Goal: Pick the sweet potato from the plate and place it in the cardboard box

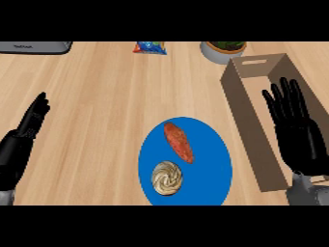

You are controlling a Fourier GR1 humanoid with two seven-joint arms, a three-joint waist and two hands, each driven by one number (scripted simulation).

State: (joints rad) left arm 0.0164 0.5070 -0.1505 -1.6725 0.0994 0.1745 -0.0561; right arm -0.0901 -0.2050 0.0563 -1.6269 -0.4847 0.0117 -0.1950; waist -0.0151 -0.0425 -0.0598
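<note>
An orange-red sweet potato (pixel 179 142) lies on the upper half of a blue plate (pixel 210 149) in the middle of the wooden counter. To the right of the plate stands a long open cardboard box (pixel 247 103). My right hand (pixel 300 136) hovers over the box with its fingers straight and pointing away, holding nothing. Resting at the left edge, my left hand (pixel 24 128) is seen edge-on with fingers straight, well apart from the plate.
A swirled pastry (pixel 168 177) shares the plate, just below the sweet potato. At the far edge sit a grey appliance (pixel 28 47), a blue snack bag (pixel 150 47) and a bowl with greens (pixel 222 50).
</note>
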